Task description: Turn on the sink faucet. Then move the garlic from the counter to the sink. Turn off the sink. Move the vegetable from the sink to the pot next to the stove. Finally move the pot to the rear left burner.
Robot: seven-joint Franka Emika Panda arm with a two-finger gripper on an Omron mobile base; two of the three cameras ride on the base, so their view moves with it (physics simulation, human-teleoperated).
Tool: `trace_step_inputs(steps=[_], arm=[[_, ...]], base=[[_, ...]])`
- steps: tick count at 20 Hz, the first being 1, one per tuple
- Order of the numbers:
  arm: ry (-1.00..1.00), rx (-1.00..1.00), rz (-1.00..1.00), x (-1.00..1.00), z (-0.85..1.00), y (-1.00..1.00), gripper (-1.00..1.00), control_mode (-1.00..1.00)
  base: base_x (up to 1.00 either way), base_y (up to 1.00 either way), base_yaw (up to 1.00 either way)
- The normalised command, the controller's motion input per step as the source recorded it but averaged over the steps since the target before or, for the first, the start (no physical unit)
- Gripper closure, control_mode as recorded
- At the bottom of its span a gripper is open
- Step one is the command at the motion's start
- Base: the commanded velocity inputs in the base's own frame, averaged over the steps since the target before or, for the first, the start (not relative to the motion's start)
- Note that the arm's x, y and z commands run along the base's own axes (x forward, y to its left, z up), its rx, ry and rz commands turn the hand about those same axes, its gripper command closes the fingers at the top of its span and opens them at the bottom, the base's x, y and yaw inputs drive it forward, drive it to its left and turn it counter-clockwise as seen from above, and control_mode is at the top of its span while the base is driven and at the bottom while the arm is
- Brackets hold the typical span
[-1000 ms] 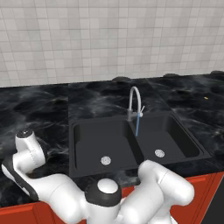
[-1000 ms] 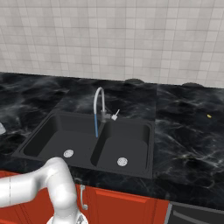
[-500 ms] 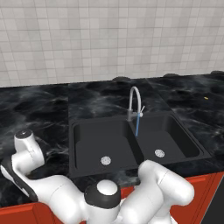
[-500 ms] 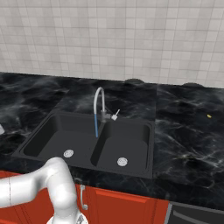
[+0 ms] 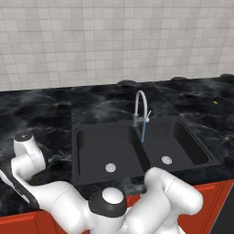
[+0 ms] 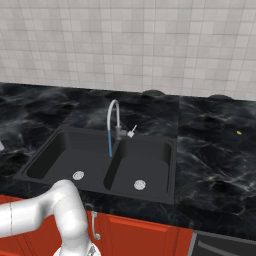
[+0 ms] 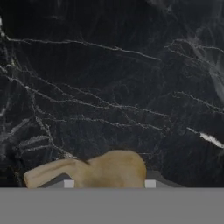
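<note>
While water runs, garlic (image 7: pixel 103 168) sits between the jaws on counter (image 7: pixel 113 78).

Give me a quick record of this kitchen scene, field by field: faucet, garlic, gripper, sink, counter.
faucet: slim silver gooseneck tap, thin blue stream running from its spout
garlic: tan-brown bulb lying on the black marble, between the fingertips
gripper: jaws either side of the garlic; a firm grip cannot be told
sink: dark grey double basin, a round silver drain in each bowl
counter: glossy black veined marble slab
</note>
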Motion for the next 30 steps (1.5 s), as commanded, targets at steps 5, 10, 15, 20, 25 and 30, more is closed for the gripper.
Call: trace_step_inputs(steps=[5,10,15,20,25,30], arm=[[-0.01,0.01,0.0,0.0,0.52,-0.29,1.0,-1.0],[-0.08,0.0,0.0,-0.02,0.56,-0.45,1.0,-1.0],[-0.16,0.0,0.02,-0.13,0.61,-0.46,1.0,-1.0],[-0.18,0.0,0.14,-0.05,0.49,-0.54,1.0,-1.0],[-0.15,0.02,0.19,-0.03,0.35,-0.66,1.0,-1.0],[-0.13,0.01,0.19,-0.07,0.28,-0.67,1.0,-1.0]], base=[[0.0,0.0,0.0],[0.0,0.0,0.0],[0.0,0.0,0.0],[0.0,0.0,0.0],[0.0,0.0,0.0],[0.0,0.0,0.0]])
